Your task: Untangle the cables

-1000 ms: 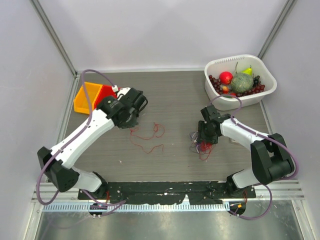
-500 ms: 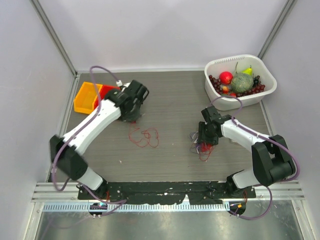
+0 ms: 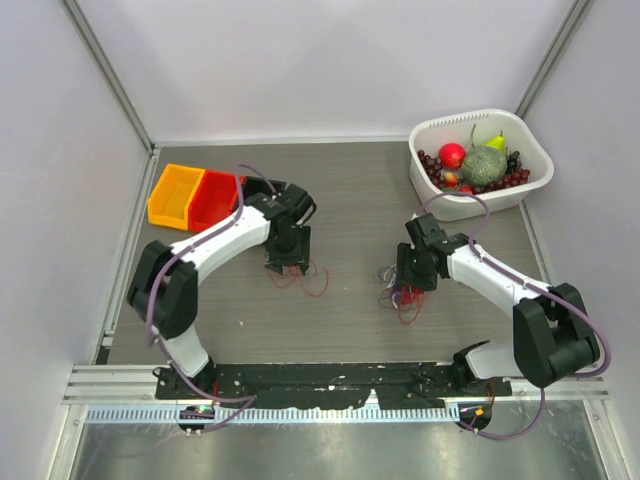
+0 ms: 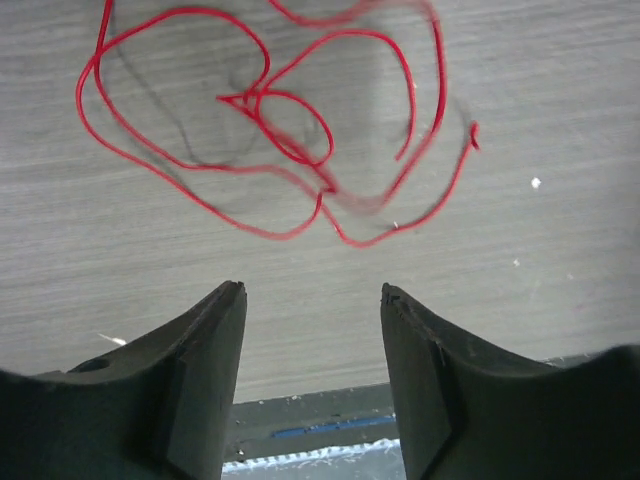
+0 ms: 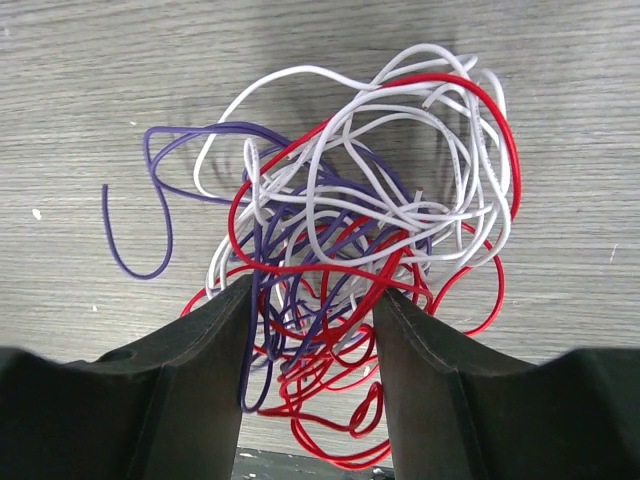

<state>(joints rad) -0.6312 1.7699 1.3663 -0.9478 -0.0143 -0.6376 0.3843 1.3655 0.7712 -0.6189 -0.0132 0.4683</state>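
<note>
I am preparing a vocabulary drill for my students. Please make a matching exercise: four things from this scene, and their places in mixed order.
Things:
1. single red cable
2. tangle of cables
3. white basket
4. orange bin

Places:
A. far right corner
B. partly between the fingers of the right tool
C. far left, beside the red bin
D. lying just ahead of the open left tool

Pairs: 1-D, 2-B, 3-A, 4-C

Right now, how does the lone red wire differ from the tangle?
The red wire is one colour; the tangle mixes red, white and purple. The red wire lies in loose loops; the tangle is densely knotted. The red wire lies ahead of the left gripper; the tangle reaches between the right gripper's fingers. Both are thin, lying on the table.
</note>
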